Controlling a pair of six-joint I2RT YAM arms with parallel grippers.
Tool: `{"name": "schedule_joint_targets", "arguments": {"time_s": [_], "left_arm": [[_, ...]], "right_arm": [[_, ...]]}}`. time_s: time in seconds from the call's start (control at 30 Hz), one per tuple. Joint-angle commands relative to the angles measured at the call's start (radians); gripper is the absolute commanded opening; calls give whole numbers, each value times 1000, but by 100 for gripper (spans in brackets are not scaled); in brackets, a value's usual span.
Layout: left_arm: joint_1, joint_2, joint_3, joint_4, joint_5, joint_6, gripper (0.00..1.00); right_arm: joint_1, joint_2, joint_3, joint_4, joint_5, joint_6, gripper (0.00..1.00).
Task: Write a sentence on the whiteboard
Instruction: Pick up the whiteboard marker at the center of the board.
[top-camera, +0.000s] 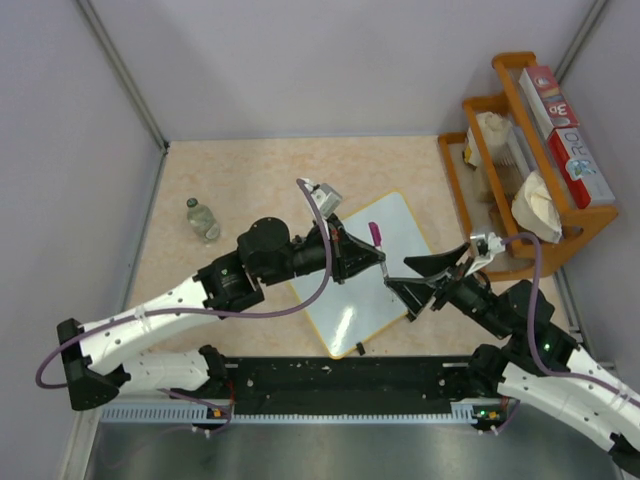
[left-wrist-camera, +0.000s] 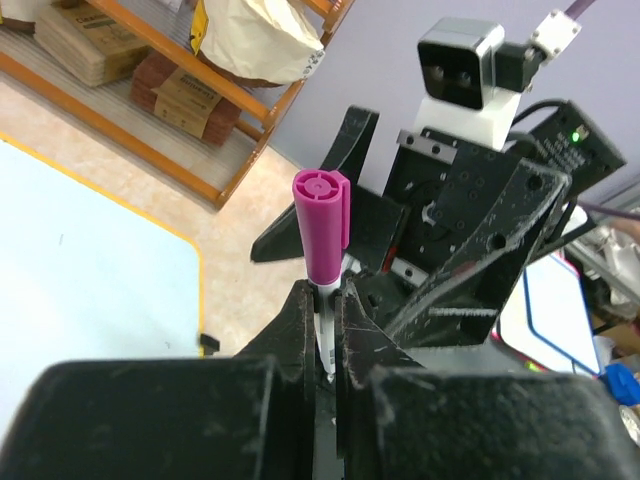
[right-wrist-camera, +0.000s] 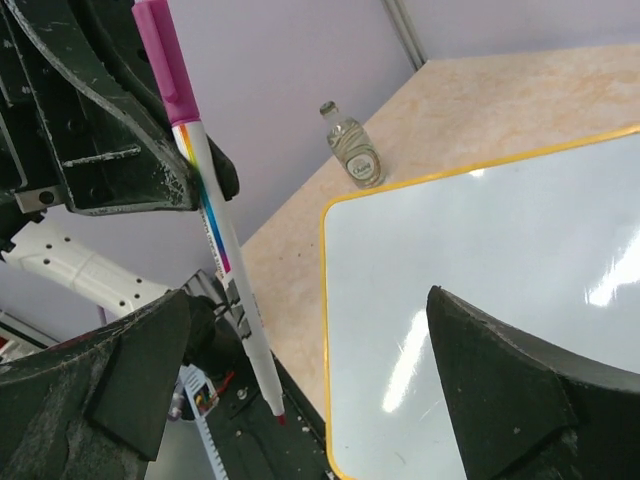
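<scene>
White-shelled left arm (top-camera: 150, 318) and right arm (top-camera: 565, 390), black joints, purple cables (top-camera: 329, 258); left hand (left-wrist-camera: 325, 300) and right hand (right-wrist-camera: 310, 298) scuffed black.

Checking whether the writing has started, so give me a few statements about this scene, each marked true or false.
1. The left gripper is shut on the marker. True.
2. The right gripper is clamped on the marker. False: its jaws stand wide open.
3. The whiteboard bears two lines of words. False: its visible surface is blank.
4. A small bottle stands on the table, left of the whiteboard in the top view. True.
</scene>
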Motion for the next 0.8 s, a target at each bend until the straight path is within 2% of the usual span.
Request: {"name": "schedule_joint_targets", "arguments": {"time_s": [0.0,0.2,0.23,0.4,0.53,0.67,0.77], "left_arm": [[5,-55,132,-306,38,140,0],[5,-45,246,-540,98,226,0],[6,-44,252,-573,100,229,0],[5,-36,289,-640,141,255,0],[6,-21,313,-678,159,266,0],[9,-2,332,-701,167,267,0],[12,13,342,-692,224,272,0]], "right_arm": [[12,49,133,-86,-19,-98,99],[12,175,243,-204,-66,-121,99],[12,193,259,-219,-61,-119,96],[10,289,341,-291,-99,-151,99],[12,296,334,-233,-273,-191,98],[12,298,303,-135,-469,-217,93],[12,347,315,-118,-581,-208,99]]}}
